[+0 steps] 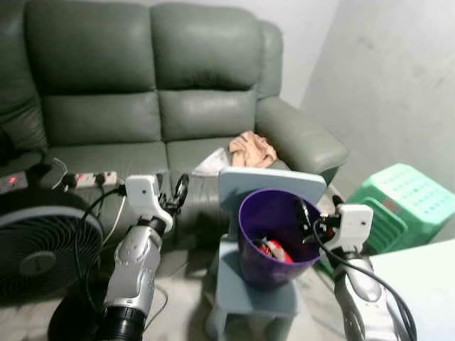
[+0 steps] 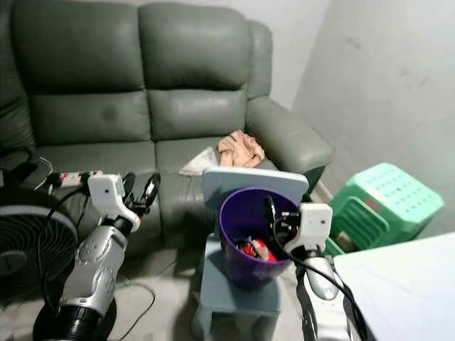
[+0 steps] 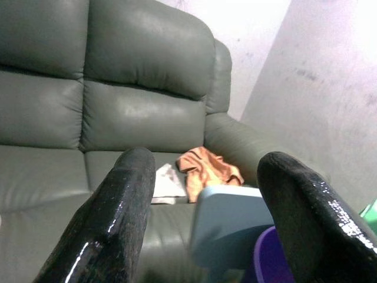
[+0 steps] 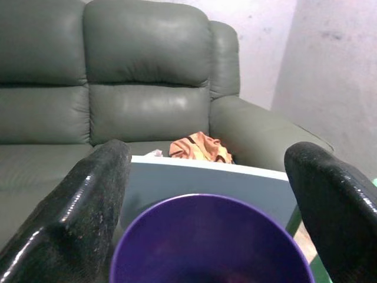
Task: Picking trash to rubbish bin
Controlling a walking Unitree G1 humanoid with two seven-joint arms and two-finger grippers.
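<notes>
My right gripper (image 1: 307, 222) hangs spread and empty over the purple bin (image 1: 274, 238) on the small blue chair (image 1: 259, 288). Crumpled white paper (image 1: 211, 163) lies ahead on the sofa seat (image 1: 142, 153), nearer my left gripper (image 1: 178, 193) (spread too, nothing held).

My two arms are silver, ribbed metal casings ending in black collars, each topped by a boxy white wrist housing, with thin black cables looping from housing down along forearm. My left gripper (image 1: 178, 193) and right gripper (image 1: 306, 213) each carry two long fingers, glossy black. Seen close, the fingers (image 3: 112, 218) are thick, rounded and faintly pebbled, catching white glints.
</notes>
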